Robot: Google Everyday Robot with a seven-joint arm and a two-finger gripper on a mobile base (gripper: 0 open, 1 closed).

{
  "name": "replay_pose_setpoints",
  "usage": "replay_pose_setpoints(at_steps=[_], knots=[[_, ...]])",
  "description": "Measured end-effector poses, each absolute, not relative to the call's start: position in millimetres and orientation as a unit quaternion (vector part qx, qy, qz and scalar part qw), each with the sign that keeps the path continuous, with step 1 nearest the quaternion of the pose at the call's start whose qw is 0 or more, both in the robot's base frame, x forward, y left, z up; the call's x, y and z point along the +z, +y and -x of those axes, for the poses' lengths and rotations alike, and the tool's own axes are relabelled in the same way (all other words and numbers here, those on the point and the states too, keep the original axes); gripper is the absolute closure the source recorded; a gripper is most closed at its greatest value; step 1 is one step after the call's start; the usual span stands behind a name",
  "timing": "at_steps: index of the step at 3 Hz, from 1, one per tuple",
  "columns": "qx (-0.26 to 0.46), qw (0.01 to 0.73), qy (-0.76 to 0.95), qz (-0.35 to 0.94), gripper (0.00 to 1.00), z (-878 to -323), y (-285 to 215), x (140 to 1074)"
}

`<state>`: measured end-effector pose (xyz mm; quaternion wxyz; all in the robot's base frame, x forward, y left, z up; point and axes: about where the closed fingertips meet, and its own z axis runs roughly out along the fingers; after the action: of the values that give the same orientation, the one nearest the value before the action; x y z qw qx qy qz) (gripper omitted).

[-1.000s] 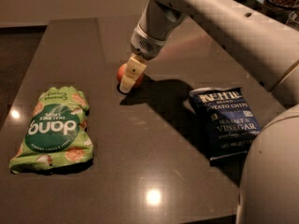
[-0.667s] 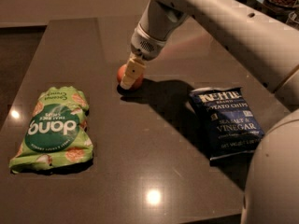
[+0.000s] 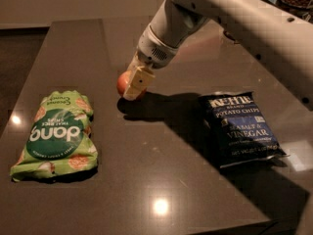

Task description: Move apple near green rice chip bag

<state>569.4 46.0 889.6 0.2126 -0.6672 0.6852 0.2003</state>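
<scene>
The apple, small and red-orange, is held just above the dark table just left of centre. My gripper comes down from the upper right and its cream fingers are closed around the apple, one finger covering the apple's right side. The green rice chip bag, light green with a dark oval and white "dang" lettering, lies flat at the left, a short way below and left of the apple.
A dark blue Kettle potato chip bag lies flat at the right. My arm spans the upper right. The table's left edge and front right corner are in view.
My gripper and the apple have shifted slightly left, toward the green bag. Both bags have not moved.
</scene>
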Motion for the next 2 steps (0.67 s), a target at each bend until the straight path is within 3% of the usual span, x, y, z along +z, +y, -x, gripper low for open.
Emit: replay_pose_setpoints(at_steps=[1, 2], knots=[[0.218, 0.216, 0.653, 0.692, 1.0, -546, 55, 892], [0.231, 0.206, 0.628, 0.714, 1.0, -523, 68, 886]])
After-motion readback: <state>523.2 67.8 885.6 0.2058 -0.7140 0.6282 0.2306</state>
